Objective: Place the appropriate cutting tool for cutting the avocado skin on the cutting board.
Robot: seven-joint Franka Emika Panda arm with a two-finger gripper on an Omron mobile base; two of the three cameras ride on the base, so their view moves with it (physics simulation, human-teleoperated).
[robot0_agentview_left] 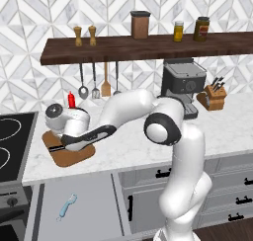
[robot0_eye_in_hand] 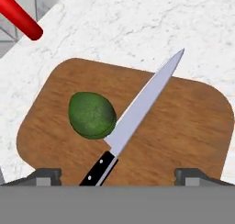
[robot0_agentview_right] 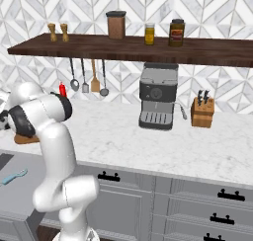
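Knife [robot0_eye_in_hand: 137,115] laid flat on the cutting board [robot0_eye_in_hand: 193,122], blade tip jutting past the far edge, handle end cut off below, avocado [robot0_eye_in_hand: 92,115] seen just beside the blade, gripper [robot0_eye_in_hand: 117,175] poised above, fingers spread wide, nothing clasped, board half hidden by the arm in the left base view.

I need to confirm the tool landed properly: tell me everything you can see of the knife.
The knife is slim, with a black handle showing pale rivets and a long, pointed blade that looks like polished steel. It lies flat on the brown wooden cutting board, running diagonally, its tip reaching just past the far edge over the marble counter. The avocado sits right beside the blade's heel, possibly touching. The gripper has its jaws spread wide on either side of the handle, not clamping it.
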